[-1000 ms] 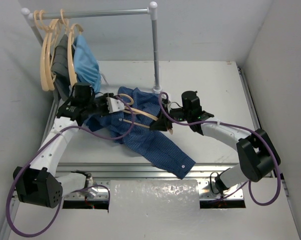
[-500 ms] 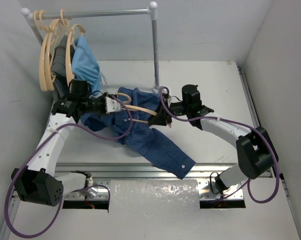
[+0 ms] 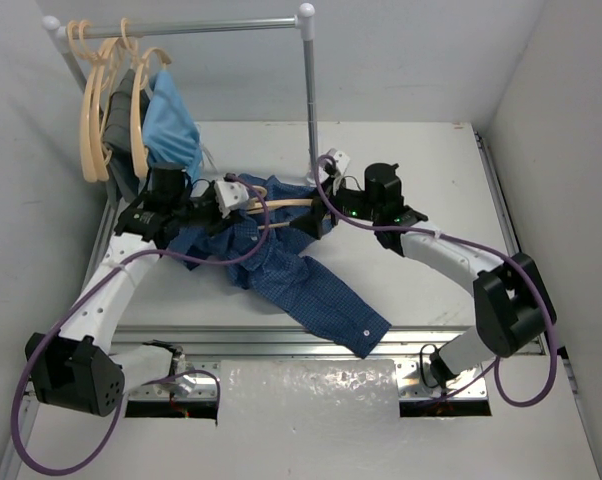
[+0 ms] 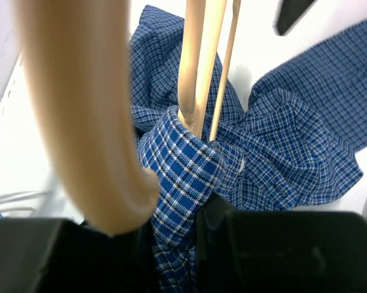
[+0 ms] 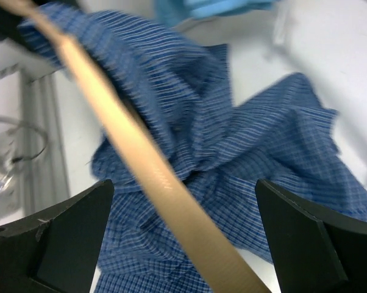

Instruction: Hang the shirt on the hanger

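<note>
While the shirt (image 3: 303,272) lies bunched on the table (image 3: 431,160), the hanger (image 3: 281,205) crosses its far part, one end poked into the cloth. The left gripper (image 3: 236,195) pinches a fold, seemingly to hold that opening. The right gripper (image 5: 182,207) straddles the hanger, fingers wide apart.

The left arm (image 3: 101,290) and the right arm (image 3: 446,260) both have glossy white shells between chunky black joint housings. A purple cable (image 3: 14,400) loops loosely along each one. Small green lights (image 3: 353,212) glow near the right wrist. The right pincer (image 5: 183,183) has matte black, wedge-shaped fingers (image 5: 67,235).
</note>
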{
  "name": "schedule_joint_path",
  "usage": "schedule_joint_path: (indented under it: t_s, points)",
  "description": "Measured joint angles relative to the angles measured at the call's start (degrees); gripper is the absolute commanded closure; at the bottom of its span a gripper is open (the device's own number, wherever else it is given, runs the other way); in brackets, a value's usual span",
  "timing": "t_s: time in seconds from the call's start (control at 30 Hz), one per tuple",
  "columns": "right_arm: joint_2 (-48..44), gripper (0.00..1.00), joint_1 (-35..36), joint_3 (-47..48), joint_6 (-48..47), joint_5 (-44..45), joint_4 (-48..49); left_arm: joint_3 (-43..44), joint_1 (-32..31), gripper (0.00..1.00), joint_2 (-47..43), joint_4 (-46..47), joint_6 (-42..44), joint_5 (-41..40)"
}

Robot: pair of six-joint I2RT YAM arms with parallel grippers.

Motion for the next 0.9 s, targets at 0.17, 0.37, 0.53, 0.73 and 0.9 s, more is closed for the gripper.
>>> schedule_joint_path:
  t_s: [0.17,0.37,0.53,0.73,0.9]
  points:
    - [-3.69,0.01,-0.07,-1.40,4.02,10.82,-0.15,-1.27,-0.81,1.00,-2.43,2.97,-5.90,-1.57]
    - [-15.17,0.01,-1.29,-5.92,11.19,22.51,-2.69,-1.18,-0.66,1.00,-3.67,6.69,-13.49,-9.81]
    - [-23.76,0.10,-1.09,-11.67,15.98,24.68,-5.01,0.35,0.31,1.00,-4.42,9.49,-18.14,-15.08]
    - [-26.03,0.15,-1.14,-15.93,19.47,19.87,-3.19,2.78,0.31,1.00,-5.73,10.38,-21.40,-17.27]
    - [-14.21,0.10,-0.09,-20.96,24.09,9.44,6.38,4.31,0.28,1.00,-6.23,9.86,-22.84,-16.28]
